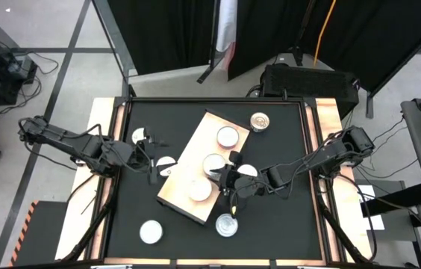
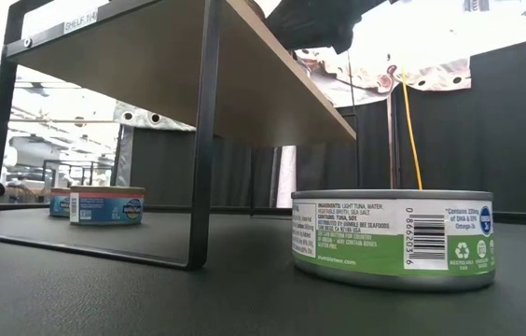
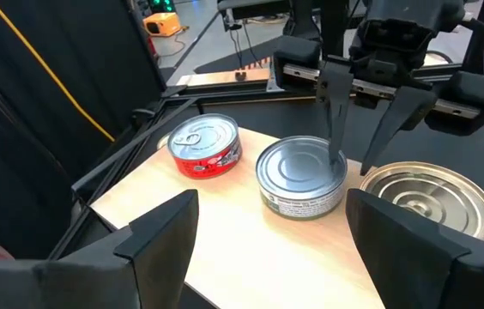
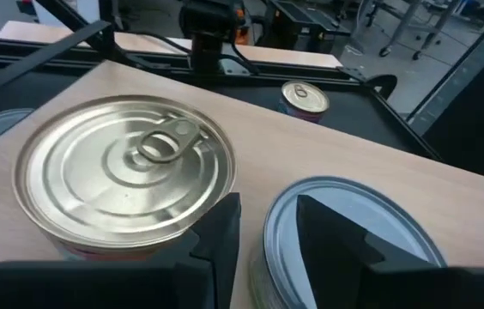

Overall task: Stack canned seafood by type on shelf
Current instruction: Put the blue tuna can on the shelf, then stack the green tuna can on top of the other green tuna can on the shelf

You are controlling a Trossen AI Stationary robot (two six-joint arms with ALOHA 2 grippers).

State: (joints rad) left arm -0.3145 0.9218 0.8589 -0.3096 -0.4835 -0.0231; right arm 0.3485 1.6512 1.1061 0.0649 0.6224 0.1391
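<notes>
The shelf (image 1: 194, 146) is a pale board on black legs (image 2: 202, 140), lying slantwise mid-table. Three tins stand in a row on it: a red-labelled one (image 3: 205, 146), a flat-lidded green-labelled one (image 3: 302, 176) and a ring-pull one (image 3: 431, 202). My right gripper (image 1: 229, 177) hangs over the shelf's right side, fingers open only a narrow gap (image 4: 268, 223). One finger is over the green-labelled tin's lid (image 4: 353, 227); the other is between that tin and the ring-pull tin (image 4: 126, 172). My left gripper (image 3: 272, 215) is wide open at the shelf's left edge (image 1: 154, 161), touching nothing. My right gripper comes from above, slanting from the table's right. One fingertip (image 3: 340, 159) ends at the far rim of the green-labelled tin's lid, and the other (image 3: 365, 170) is just outside its wall. I cannot tell whether either finger touches the tin, which stands upright on the shelf.
Other tins sit on the black table: a golden-topped one (image 1: 259, 121) far right of the shelf, two left of it (image 1: 141, 135) (image 1: 166, 164), two near the front (image 1: 151, 232) (image 1: 226, 224). One more (image 1: 248, 171) shows by the right gripper's body. Free room lies front right.
</notes>
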